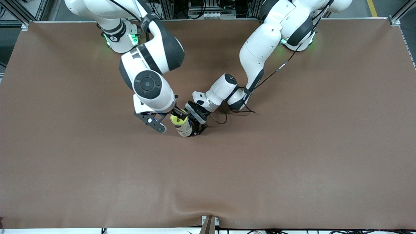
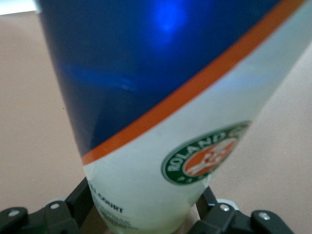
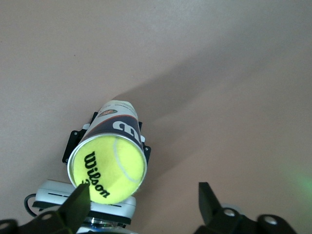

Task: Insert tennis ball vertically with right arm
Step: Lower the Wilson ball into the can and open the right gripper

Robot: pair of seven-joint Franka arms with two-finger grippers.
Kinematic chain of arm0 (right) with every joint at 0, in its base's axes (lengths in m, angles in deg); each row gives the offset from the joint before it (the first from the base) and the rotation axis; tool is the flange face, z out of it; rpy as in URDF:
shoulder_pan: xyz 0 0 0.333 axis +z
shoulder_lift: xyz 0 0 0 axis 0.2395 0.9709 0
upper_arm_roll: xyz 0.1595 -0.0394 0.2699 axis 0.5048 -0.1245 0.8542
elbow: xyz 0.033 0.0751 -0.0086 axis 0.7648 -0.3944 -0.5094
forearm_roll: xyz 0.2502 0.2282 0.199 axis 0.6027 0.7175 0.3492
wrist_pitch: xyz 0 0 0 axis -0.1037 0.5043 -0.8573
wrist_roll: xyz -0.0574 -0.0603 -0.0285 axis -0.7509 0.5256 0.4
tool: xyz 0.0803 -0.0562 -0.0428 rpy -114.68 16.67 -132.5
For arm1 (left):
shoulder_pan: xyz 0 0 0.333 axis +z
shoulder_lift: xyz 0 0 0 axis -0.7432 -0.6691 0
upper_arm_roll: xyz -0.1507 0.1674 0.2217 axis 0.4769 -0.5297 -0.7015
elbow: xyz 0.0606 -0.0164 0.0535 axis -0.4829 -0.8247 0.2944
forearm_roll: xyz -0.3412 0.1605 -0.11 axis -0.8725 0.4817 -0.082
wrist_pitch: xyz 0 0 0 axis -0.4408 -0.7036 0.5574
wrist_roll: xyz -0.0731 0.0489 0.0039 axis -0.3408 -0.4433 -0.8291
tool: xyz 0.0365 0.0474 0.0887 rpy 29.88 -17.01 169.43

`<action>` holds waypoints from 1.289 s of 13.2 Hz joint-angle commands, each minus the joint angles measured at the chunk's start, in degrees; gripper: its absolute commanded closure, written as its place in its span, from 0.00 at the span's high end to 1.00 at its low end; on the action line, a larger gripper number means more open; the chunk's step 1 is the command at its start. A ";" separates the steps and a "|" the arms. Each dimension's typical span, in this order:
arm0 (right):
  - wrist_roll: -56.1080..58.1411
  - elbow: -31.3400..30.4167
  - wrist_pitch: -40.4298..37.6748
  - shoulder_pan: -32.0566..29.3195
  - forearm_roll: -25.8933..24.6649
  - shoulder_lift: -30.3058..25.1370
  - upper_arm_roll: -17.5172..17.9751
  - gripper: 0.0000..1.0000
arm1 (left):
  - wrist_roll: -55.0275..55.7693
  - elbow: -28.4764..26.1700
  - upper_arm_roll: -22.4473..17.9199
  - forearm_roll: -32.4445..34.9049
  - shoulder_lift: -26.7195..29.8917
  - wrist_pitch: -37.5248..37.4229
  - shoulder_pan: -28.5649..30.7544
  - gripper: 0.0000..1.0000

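1. Where the front camera looked down, the left gripper (image 1: 195,125) clamped the can (image 1: 184,126) upright.
2. Left wrist: can wall (image 2: 170,122) filled the jaws.
3. Right wrist: tennis ball (image 3: 108,168) sat in the mouth; right gripper (image 3: 146,204) above, spread, empty. Best retreat straight up.

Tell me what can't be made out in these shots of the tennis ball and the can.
- Blue and white tennis ball can, front view: its base is hidden by the left gripper shut around it.
- Same can, left wrist view: top cut off by the picture edge; small print blurred.
- Yellow Wilson tennis ball, right wrist view: how deep it sits in the mouth can't be judged.
- Right gripper, open over the can: finger bases partly cut off by the edge.
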 commanded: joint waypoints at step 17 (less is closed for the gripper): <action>-10.51 0.94 9.88 0.60 -0.99 5.02 0.48 0.00 | 0.02 -1.34 -0.74 -1.85 1.64 -0.18 -0.85 0.90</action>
